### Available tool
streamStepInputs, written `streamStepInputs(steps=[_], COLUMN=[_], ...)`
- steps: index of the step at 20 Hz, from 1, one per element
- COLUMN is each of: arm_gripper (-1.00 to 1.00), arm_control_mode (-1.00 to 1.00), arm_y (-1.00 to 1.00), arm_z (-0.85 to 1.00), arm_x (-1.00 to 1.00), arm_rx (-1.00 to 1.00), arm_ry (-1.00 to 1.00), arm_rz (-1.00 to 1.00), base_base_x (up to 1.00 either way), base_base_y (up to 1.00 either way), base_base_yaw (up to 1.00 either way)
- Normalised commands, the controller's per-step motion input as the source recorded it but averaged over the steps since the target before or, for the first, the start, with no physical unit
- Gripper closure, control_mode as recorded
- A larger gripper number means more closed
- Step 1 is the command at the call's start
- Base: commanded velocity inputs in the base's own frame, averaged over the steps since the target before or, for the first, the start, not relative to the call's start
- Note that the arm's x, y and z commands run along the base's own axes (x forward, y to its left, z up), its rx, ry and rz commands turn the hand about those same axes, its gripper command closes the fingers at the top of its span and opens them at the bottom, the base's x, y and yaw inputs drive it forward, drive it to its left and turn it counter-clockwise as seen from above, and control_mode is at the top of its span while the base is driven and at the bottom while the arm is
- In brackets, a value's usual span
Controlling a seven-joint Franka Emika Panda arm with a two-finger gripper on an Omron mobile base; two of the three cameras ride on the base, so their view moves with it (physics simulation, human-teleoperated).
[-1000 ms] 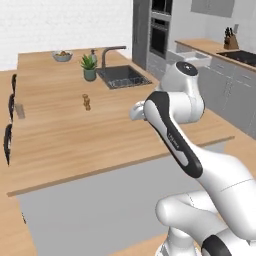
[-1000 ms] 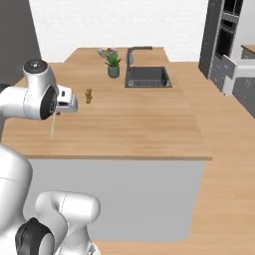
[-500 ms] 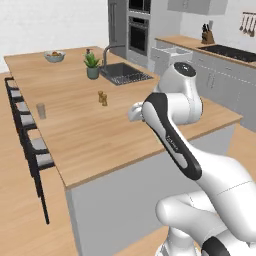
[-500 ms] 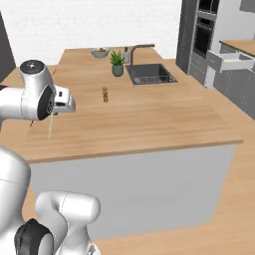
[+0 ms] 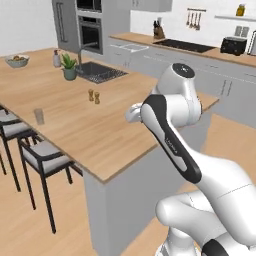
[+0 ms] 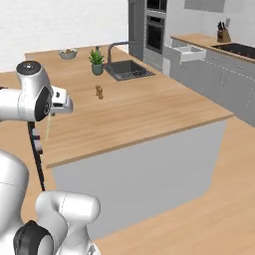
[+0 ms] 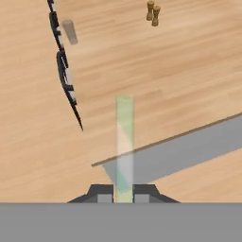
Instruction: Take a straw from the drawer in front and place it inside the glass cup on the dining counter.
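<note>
With the gripper [image 7: 124, 197] clamped on the straw [image 7: 125, 142], which hangs over the counter [image 5: 100, 135] corner, the cup [image 5: 39, 116] sits well apart near the stool-side edge. Risks: the straw is thin and could slip or twist between the fingers in transit; a poorly lined-up drop misses the narrow mouth or tips the cup.

I see the straw [image 7: 124, 142], thin, pale and translucent, pinched between the closed gripper [image 7: 124, 193] tips and pointing away over the light-wood dining counter [image 5: 100, 130], the small greyish glass cup [image 5: 39, 116] upright near its stool-side edge, the drawer [image 6: 185, 52] standing open at the wall cabinets.
</note>
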Motion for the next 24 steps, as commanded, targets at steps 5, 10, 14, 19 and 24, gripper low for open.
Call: streamStepInputs(steps=[5, 10, 14, 19, 24], arm_gripper=[1.00, 1.00, 1.00, 1.00, 1.00], arm_control_mode=[1.00, 1.00, 1.00, 1.00, 1.00], arm_y=[0.00, 0.00, 0.00, 0.00, 0.00], arm_z=[0.00, 0.00, 0.00, 0.00, 0.00], arm_x=[0.00, 0.00, 0.00, 0.00, 0.00], arm_rx=[0.00, 0.00, 0.00, 0.00, 0.00], arm_ry=[0.00, 0.00, 0.00, 0.00, 0.00], arm_rz=[0.00, 0.00, 0.00, 0.00, 0.00], base_base_x=[-0.06, -0.05, -0.06, -0.20, -0.23], base_base_y=[1.00, 1.00, 1.00, 1.00, 1.00], base_base_yaw=[-0.52, -0.52, -0.51, -0.50, -0.48])
